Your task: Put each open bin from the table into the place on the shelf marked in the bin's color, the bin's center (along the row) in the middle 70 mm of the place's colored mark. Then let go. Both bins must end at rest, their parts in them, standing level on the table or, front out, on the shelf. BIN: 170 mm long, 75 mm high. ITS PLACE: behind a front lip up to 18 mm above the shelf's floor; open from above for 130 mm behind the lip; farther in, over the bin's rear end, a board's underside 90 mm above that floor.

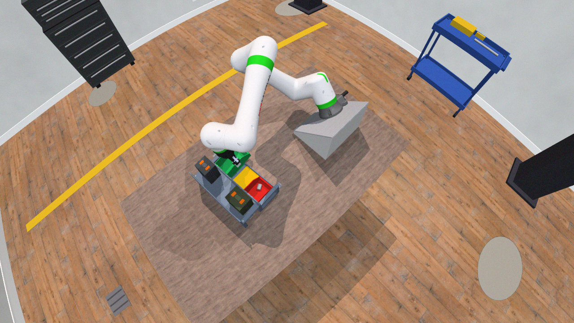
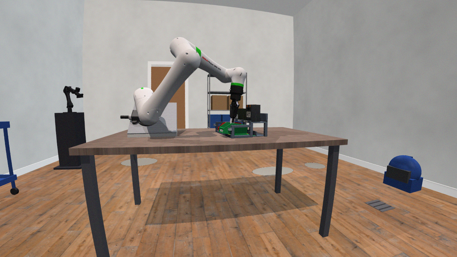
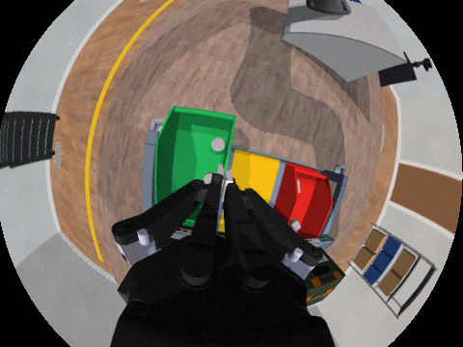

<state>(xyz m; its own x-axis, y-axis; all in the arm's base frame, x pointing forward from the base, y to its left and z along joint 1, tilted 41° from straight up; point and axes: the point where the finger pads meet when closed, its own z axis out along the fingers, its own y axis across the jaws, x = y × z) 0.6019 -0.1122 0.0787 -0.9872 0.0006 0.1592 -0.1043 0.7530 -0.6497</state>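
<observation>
1. The green bin (image 3: 187,154) sits in the left slot of the shelf (image 1: 245,220). In the wrist view its front end sticks out past the shelf front toward 12 o'clock. One small gray part (image 3: 218,145) lies inside it, near the right wall.
2. The gripper (image 3: 220,183) points straight down, with its fingers pinched nearly together on the green bin's right side wall. It is at 6 o'clock from the gray part.
3. The red bin (image 3: 305,193) is in the right slot, at 3 o'clock from the green bin in the wrist view. It sits inside the shelf frame with a pale part (image 3: 299,187) in it.
4. A yellow section (image 3: 257,169) lies between the two bins, with a gray divider between it and the red bin. I can't tell whether it is a bin or a filler.
5. Two dark cases (image 1: 207,168) (image 1: 239,200) with orange tabs stand on the shelf's upper board, behind the slots.
6. The shelf stands on the table (image 2: 207,145). In the top view the arm's gray pedestal (image 1: 332,132) is at about 2 o'clock from it and well apart.
7. The white arm (image 1: 252,100) arches from the pedestal over to the shelf.
</observation>
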